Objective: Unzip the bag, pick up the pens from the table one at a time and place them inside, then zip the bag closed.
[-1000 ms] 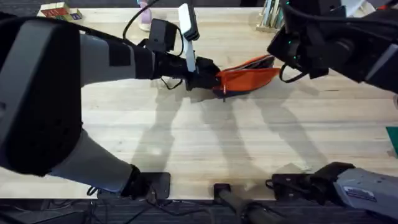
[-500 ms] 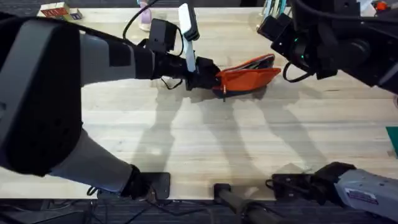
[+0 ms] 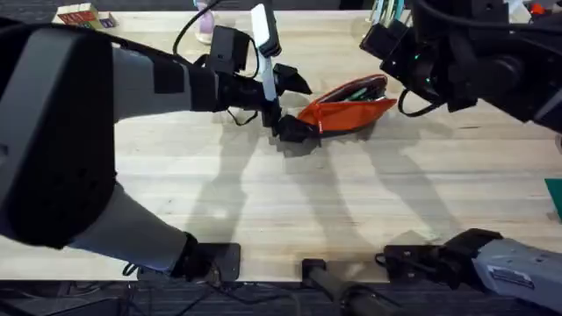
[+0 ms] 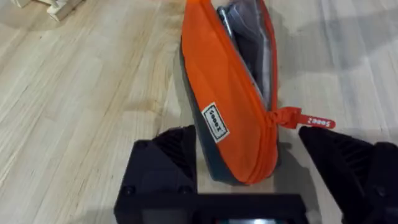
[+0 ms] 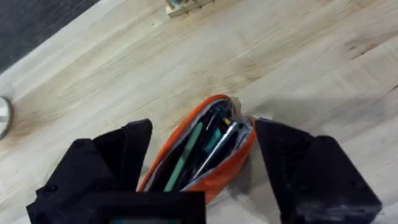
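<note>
I note the light wooden table (image 3: 263, 202) with plank grain, soft shadows lying across its middle. At its far left corner sits a small red box (image 3: 81, 14). Beyond the far edge, a dark floor (image 5: 37, 25) is visible.

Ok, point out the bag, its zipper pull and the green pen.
bag (image 4: 227, 93), left wrist view, orange side panel.
zipper pull (image 4: 305, 118), left wrist view, orange tab.
green pen (image 5: 186, 155), right wrist view, barrel inside the bag.

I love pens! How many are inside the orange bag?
3: a green pen, a dark pen and a silver pen, side by side inside the open bag. More could be hidden deeper.
</note>
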`<move>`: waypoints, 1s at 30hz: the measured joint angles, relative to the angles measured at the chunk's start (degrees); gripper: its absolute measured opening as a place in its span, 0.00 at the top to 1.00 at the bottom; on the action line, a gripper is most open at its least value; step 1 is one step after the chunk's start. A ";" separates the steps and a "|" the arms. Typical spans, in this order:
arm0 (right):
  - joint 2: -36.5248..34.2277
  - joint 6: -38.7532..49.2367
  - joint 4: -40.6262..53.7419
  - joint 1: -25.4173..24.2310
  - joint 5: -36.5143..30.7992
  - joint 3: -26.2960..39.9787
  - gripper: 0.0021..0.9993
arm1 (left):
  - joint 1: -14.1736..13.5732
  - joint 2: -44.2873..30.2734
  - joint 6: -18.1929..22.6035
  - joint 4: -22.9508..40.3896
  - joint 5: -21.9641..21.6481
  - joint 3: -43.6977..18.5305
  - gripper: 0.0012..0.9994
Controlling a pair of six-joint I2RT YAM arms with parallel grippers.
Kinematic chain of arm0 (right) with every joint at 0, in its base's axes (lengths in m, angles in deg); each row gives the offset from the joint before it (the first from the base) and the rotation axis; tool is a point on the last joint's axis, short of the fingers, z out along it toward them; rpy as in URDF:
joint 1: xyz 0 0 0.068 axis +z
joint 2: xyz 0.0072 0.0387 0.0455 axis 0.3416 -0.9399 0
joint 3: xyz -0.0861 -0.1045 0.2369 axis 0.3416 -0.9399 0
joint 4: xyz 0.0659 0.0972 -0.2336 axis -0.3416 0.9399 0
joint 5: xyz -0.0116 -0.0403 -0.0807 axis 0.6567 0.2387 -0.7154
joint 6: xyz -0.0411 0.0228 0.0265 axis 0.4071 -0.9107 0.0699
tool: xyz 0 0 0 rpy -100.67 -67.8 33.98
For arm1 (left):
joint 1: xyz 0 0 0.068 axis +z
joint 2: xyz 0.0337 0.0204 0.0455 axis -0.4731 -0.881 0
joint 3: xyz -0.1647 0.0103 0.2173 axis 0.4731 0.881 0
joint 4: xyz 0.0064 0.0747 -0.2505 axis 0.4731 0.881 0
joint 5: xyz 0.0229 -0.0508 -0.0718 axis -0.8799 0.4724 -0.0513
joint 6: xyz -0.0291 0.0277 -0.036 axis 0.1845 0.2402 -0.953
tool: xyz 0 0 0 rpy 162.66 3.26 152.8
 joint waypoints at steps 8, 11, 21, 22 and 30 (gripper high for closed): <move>-0.01 0.01 0.00 0.00 0.01 0.00 0.00 | 0.00 0.00 0.01 0.69 0.00 0.00 0.01; -0.01 0.30 0.00 0.00 0.01 0.00 0.00 | 0.00 0.00 -0.01 2.82 0.00 0.00 0.01; 2.01 10.88 0.09 0.00 4.89 0.00 0.00 | 2.24 6.60 0.03 9.07 -0.02 0.00 0.01; 2.69 11.61 0.09 0.00 5.93 0.00 0.00 | 3.09 7.69 0.03 9.83 -0.02 0.00 0.01; 8.04 15.76 0.43 0.00 15.87 0.00 0.00 | 10.84 13.01 0.03 15.16 -0.03 0.00 0.01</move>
